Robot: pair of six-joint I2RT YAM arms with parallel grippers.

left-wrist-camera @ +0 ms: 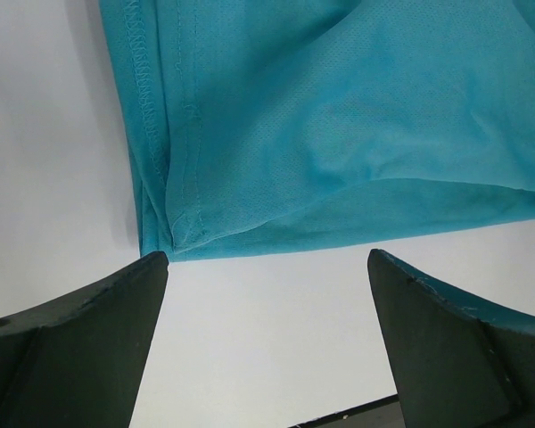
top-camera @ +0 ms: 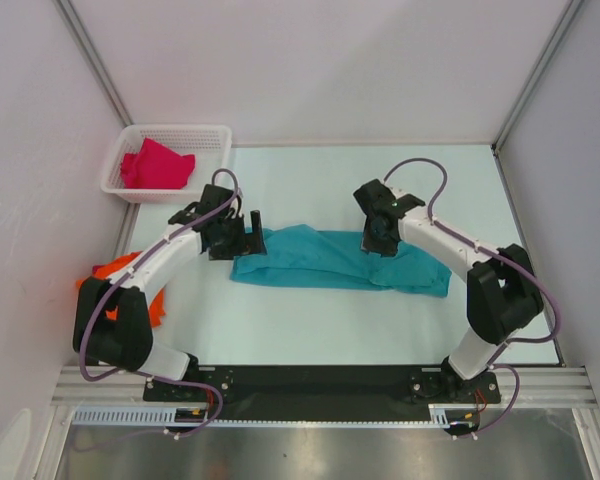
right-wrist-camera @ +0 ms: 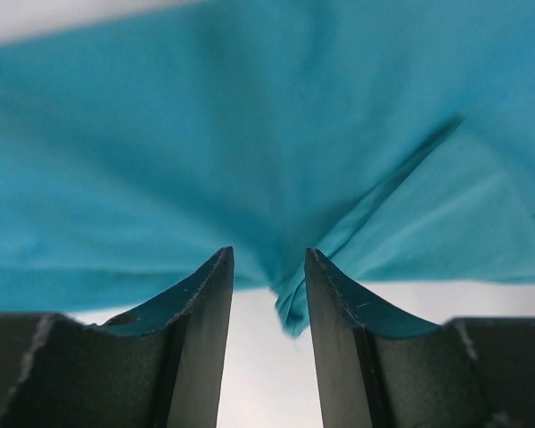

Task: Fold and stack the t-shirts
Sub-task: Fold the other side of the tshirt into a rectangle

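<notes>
1. Across the middle of the counter (top-camera: 280,325), the teal t-shirt (top-camera: 330,258) lies as a long left-to-right band, likely awaiting a cross fold.
2. Left tool (left-wrist-camera: 267,254) hovers spread wide at its left hem, holding nothing.
3. Right tool (right-wrist-camera: 268,251) stands narrowly parted around a cloth pucker near the right end; whether it grips is unclear.

The left arm (top-camera: 150,265) hides most of the orange t-shirt (top-camera: 108,268). The teal t-shirt (right-wrist-camera: 250,134) runs off both wrist views' edges, blurs in the right one, and lies partly under the right gripper (top-camera: 378,245).
</notes>
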